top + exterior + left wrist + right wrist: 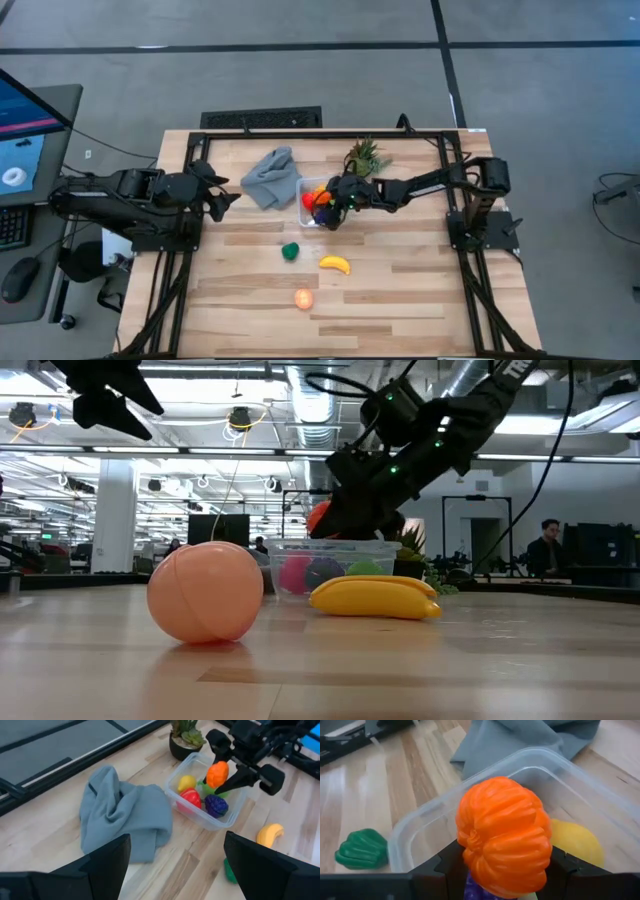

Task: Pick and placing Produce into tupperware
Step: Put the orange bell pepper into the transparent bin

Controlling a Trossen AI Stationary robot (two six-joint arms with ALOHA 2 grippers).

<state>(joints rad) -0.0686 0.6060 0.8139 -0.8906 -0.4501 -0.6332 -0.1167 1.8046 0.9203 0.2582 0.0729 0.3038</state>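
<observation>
Produce on table front, right gripper apparently over tupperware.

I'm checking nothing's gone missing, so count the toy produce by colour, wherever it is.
Red: 1
Orange: 1
Purple: 1
Peach: 1
Yellow: 2, a round one and the banana
Green: 2, a light one and a dark one
Total: 8

No text, label or number can be read except part of the lettering on the right arm, though distant room signs may be blurred.
</observation>
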